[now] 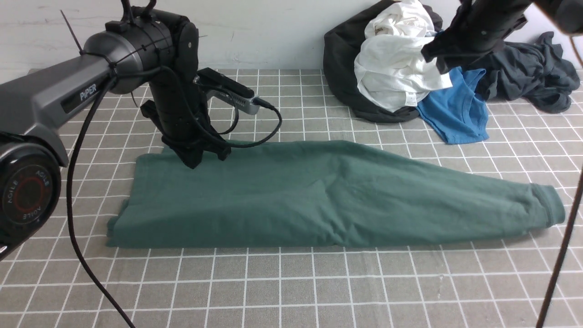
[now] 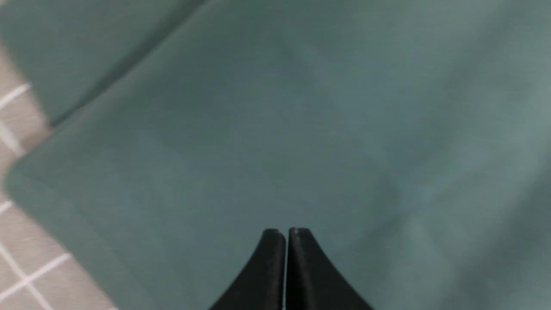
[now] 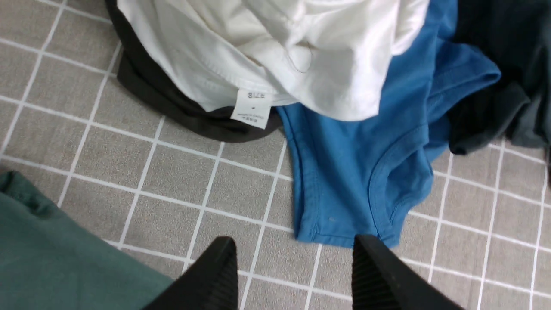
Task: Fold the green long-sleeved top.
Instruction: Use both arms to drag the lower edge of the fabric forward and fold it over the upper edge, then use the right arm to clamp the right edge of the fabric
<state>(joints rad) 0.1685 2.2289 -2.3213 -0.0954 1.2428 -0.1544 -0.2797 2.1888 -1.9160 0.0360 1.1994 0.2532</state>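
The green long-sleeved top (image 1: pixel 319 196) lies folded into a long band across the checked table, its ribbed sleeve cuff (image 1: pixel 549 209) pointing right. My left gripper (image 1: pixel 196 161) points down at the top's far left corner. In the left wrist view the left gripper (image 2: pixel 286 232) is shut just over the green top (image 2: pixel 301 129), with nothing visible between the jaws. My right gripper (image 1: pixel 432 57) hangs raised over the clothes pile at the back right. In the right wrist view the right gripper (image 3: pixel 295 243) is open and empty, and an edge of the top (image 3: pixel 51 249) shows.
A clothes pile lies at the back right: a white garment (image 1: pixel 396 68) on a black one (image 1: pixel 341 68), a bright blue T-shirt (image 1: pixel 460 114) and a dark grey garment (image 1: pixel 533 73). A thin dark cable (image 1: pixel 560 259) crosses the right edge. The left arm's cable (image 1: pixel 77 228) hangs at the front left.
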